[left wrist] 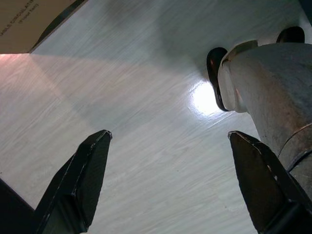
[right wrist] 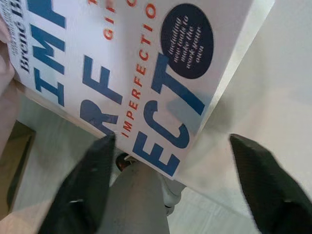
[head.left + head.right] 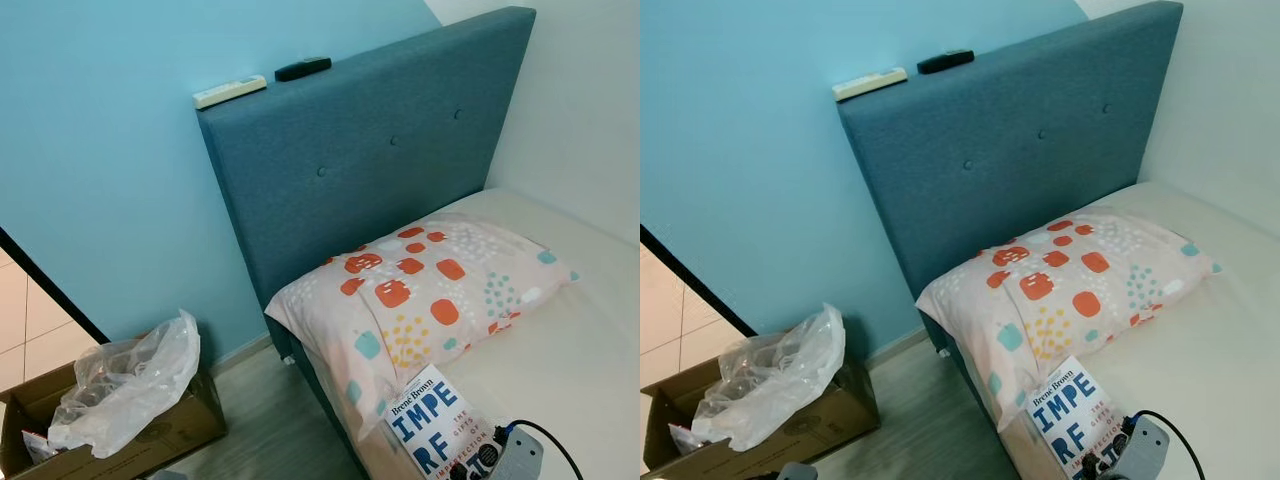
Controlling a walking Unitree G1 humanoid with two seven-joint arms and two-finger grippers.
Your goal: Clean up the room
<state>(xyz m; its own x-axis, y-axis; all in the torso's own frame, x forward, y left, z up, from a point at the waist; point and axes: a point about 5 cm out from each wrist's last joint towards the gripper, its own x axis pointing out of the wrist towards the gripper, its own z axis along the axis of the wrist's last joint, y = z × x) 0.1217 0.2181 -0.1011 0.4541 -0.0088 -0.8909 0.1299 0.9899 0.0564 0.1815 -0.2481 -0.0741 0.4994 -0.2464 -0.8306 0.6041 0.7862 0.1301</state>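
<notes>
A white paperback book (image 3: pixel 435 425) with blue and orange lettering lies on the cream mattress (image 3: pixel 585 350), at the bed's near corner against a patterned pillow (image 3: pixel 425 295). My right arm's wrist (image 3: pixel 505 455) hovers just over the book's near end. In the right wrist view my right gripper (image 2: pixel 170 141) is open above the book (image 2: pixel 122 48), one finger on each side of its corner, nothing held. My left gripper (image 1: pixel 169 134) hangs open over the pale wood floor (image 1: pixel 136 87) beside my own leg (image 1: pixel 268 92).
A white remote (image 3: pixel 230 91) and a black remote (image 3: pixel 302 68) rest on top of the blue headboard (image 3: pixel 380 150). On the floor left of the bed stands a cardboard box (image 3: pixel 190 425) with a crumpled clear plastic bag (image 3: pixel 125 385) in it. Blue wall behind.
</notes>
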